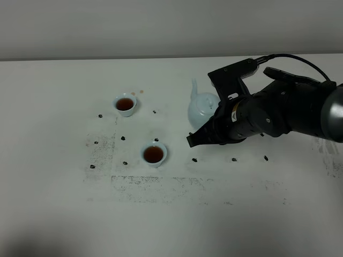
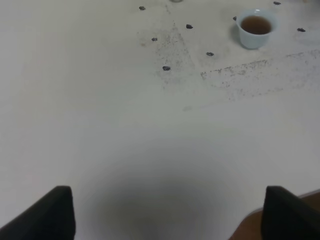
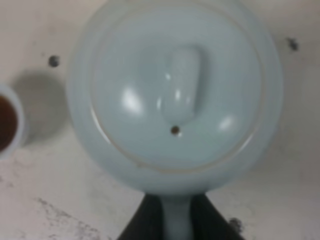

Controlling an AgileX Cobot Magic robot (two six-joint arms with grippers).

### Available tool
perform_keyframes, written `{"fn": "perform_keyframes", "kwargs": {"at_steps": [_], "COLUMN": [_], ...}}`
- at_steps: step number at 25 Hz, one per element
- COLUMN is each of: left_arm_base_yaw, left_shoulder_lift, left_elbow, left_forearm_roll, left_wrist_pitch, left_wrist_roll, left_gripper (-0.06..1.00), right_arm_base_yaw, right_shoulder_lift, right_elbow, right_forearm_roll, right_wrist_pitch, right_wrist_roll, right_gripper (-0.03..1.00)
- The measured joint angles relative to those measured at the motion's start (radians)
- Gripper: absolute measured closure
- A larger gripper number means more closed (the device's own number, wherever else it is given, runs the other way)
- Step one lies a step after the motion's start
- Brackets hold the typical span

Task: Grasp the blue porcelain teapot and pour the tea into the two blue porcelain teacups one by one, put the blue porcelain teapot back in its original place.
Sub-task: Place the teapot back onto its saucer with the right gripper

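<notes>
The blue porcelain teapot (image 1: 200, 107) is held in the air right of the table's middle, with its spout toward the back. In the right wrist view its lid (image 3: 177, 85) fills the picture. My right gripper (image 1: 210, 126) is shut on the teapot's handle (image 3: 176, 222), which sits between the two dark fingers. Two blue porcelain teacups hold dark tea: one at the back left (image 1: 125, 104), one nearer the front (image 1: 154, 154). The front cup also shows in the left wrist view (image 2: 256, 29) and at the edge of the right wrist view (image 3: 7, 125). My left gripper (image 2: 167, 215) hangs open over bare table, away from the cups.
Small dark specks (image 1: 122, 138) and faint grey smudges (image 1: 161, 184) lie scattered on the white table (image 1: 53, 107) around the cups and teapot. A pale wall runs along the back edge. The table's brown edge (image 2: 250, 227) shows near my left gripper.
</notes>
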Motion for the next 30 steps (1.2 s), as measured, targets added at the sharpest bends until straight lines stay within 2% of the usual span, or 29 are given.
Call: {"fn": "perform_keyframes", "kwargs": {"at_steps": [10, 13, 23, 30], "left_arm_base_yaw": [0.0, 0.0, 0.0, 0.0], "left_shoulder_lift": [0.0, 0.0, 0.0, 0.0], "left_elbow": [0.0, 0.0, 0.0, 0.0], "left_forearm_roll": [0.0, 0.0, 0.0, 0.0], "left_wrist_pitch": [0.0, 0.0, 0.0, 0.0], "left_wrist_roll": [0.0, 0.0, 0.0, 0.0], "left_gripper": [0.22, 0.22, 0.22, 0.22], "right_arm_base_yaw": [0.055, 0.065, 0.068, 0.081], "right_shoulder_lift": [0.054, 0.061, 0.084, 0.102], "right_elbow": [0.003, 0.022, 0.093, 0.108], "right_forearm_roll": [0.026, 0.032, 0.074, 0.08], "right_wrist_pitch": [-0.024, -0.063, -0.142, -0.159], "right_wrist_roll": [0.0, 0.005, 0.019, 0.02], "right_gripper": [0.92, 0.92, 0.92, 0.92]}}
